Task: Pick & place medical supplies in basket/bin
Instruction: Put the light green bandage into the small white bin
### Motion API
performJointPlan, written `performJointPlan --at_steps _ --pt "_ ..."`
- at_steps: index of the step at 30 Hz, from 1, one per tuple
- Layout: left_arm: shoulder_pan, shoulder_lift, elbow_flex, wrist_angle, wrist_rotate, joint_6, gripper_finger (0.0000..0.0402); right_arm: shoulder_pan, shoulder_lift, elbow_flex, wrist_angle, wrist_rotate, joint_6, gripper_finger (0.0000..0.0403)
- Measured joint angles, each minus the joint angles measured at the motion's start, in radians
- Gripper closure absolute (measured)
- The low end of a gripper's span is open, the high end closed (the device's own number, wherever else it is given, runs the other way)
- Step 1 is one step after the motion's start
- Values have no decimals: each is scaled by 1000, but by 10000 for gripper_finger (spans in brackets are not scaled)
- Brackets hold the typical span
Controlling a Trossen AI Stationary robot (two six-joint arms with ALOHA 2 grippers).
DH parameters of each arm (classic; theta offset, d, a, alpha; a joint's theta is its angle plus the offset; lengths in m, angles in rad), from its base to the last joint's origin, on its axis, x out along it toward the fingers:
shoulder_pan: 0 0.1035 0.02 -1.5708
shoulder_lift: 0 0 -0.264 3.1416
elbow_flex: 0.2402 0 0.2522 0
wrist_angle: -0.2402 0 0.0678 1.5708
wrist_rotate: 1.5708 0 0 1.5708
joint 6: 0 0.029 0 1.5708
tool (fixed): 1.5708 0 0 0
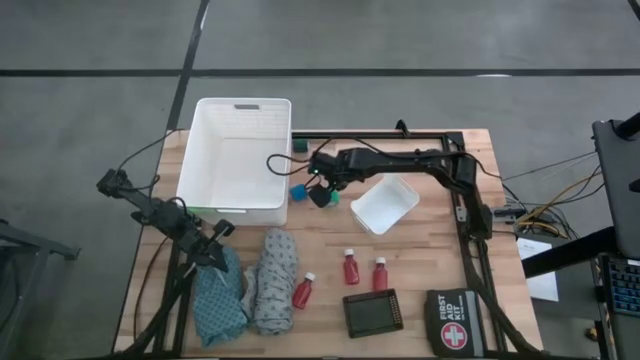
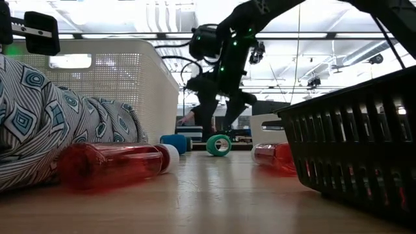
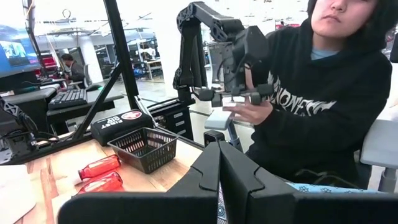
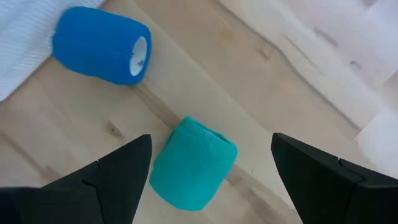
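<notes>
While fingers spread | right end effector [image 4: 211,180] over green roll [image 4: 193,165]

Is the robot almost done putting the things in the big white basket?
Not nearly. The basket looks empty. The right gripper hovers open over the green roll, beside the blue roll. Three red bottles and both cloths lie on the table. The left gripper is shut on a cloth.

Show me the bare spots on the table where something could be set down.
Bare wood lies between the small white tray and the red bottles, and right of the tray up to the frame rail. The white basket is empty inside. Crowded: the cloths beside the left gripper, and the rolls under the right gripper.
</notes>
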Motion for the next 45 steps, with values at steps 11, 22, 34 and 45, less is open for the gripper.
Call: performJointPlan --at_steps 11,22,34,45 --pt "0 0 0 0 0 0 396 6 60 0 1 1 68 76" --pt "0 0 0 0 0 0 396 14 66 -4 -5 0 110 76" --pt "0 0 0 0 0 0 396 24 66 -35 14 -3 123 102" --pt "0 0 0 0 0 0 396 28 67 -36 29 -2 116 212"
